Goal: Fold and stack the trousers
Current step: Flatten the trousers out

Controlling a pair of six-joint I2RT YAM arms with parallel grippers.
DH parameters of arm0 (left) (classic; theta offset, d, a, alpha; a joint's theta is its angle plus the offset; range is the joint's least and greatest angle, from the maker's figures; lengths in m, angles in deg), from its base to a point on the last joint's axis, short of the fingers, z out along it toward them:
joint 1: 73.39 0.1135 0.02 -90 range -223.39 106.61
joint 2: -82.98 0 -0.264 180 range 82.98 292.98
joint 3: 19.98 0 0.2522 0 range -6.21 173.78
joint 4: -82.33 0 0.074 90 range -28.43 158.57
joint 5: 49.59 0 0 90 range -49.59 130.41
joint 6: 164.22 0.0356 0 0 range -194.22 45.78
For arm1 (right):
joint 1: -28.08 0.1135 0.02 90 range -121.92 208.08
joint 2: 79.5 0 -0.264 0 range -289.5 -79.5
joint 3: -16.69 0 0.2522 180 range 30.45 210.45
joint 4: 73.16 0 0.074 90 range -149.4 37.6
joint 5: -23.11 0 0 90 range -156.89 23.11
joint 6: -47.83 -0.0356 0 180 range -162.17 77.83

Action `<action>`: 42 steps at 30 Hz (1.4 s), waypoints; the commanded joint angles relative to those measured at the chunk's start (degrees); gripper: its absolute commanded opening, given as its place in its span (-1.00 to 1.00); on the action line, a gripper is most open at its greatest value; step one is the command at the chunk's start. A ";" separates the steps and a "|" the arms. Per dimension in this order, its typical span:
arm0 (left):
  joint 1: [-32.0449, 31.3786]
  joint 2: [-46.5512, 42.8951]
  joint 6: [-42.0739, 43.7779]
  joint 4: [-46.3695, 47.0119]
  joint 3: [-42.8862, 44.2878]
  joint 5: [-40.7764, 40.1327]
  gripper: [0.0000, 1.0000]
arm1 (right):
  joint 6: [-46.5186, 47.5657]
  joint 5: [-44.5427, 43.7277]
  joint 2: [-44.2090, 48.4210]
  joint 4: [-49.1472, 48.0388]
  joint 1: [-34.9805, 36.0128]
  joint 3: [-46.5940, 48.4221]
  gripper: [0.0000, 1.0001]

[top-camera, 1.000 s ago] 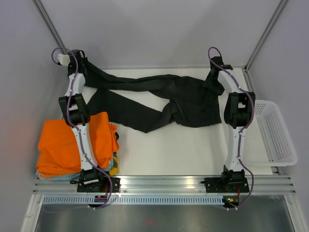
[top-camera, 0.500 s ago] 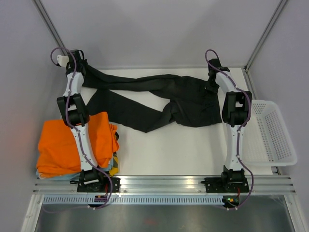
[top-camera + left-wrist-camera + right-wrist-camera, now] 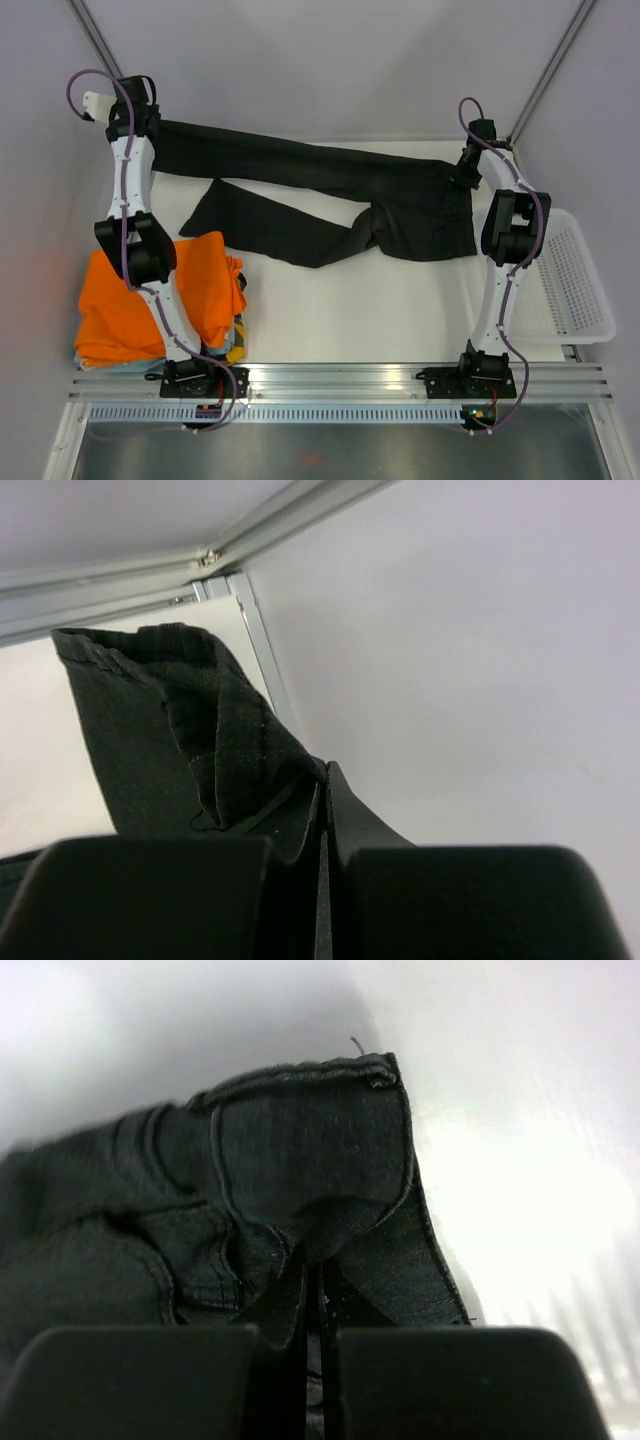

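Note:
The black trousers [image 3: 330,190] stretch across the far half of the white table [image 3: 350,300]. One leg is pulled taut and lifted between the two arms; the other leg [image 3: 260,222] lies slack on the table. My left gripper [image 3: 150,128] is shut on the leg's hem [image 3: 225,740] at the far left corner, above the table edge. My right gripper [image 3: 462,172] is shut on the waistband [image 3: 310,1150] at the far right. The jaws of both meet with cloth pinched between them.
An orange garment [image 3: 150,295] lies folded on a small stack at the near left, partly under the left arm. A white plastic basket [image 3: 570,280] sits off the table's right edge. Metal frame posts [image 3: 545,70] rise at both back corners.
The right gripper closed on the waistband. Both arms moved outward: the left carried the hem up, further left and back, the right shifted right, drawing the upper leg straight.

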 commanded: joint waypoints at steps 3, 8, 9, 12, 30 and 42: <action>0.58 -9.19 3.49 -8.14 1.85 -6.67 -0.95 | 4.80 13.85 8.12 -7.68 1.47 -6.44 -0.99; 0.76 -10.76 6.48 -17.55 8.00 -9.03 -0.95 | 4.03 20.12 13.58 -10.40 3.14 -12.96 -1.00; 0.76 -11.47 6.83 -18.09 8.01 -9.83 -0.95 | 3.41 20.47 14.11 -10.32 3.93 -13.92 -1.00; 1.11 -13.14 8.94 -17.74 6.87 -13.34 -0.95 | 3.14 17.15 15.34 -9.71 5.42 -17.44 -1.00; 1.90 15.85 -5.20 -1.06 11.27 4.22 -0.95 | 0.76 10.80 -5.74 -5.75 1.03 6.10 -1.00; 0.32 23.95 -14.16 15.93 10.65 5.73 -0.95 | -0.99 5.27 -8.12 -13.30 0.86 9.35 -1.00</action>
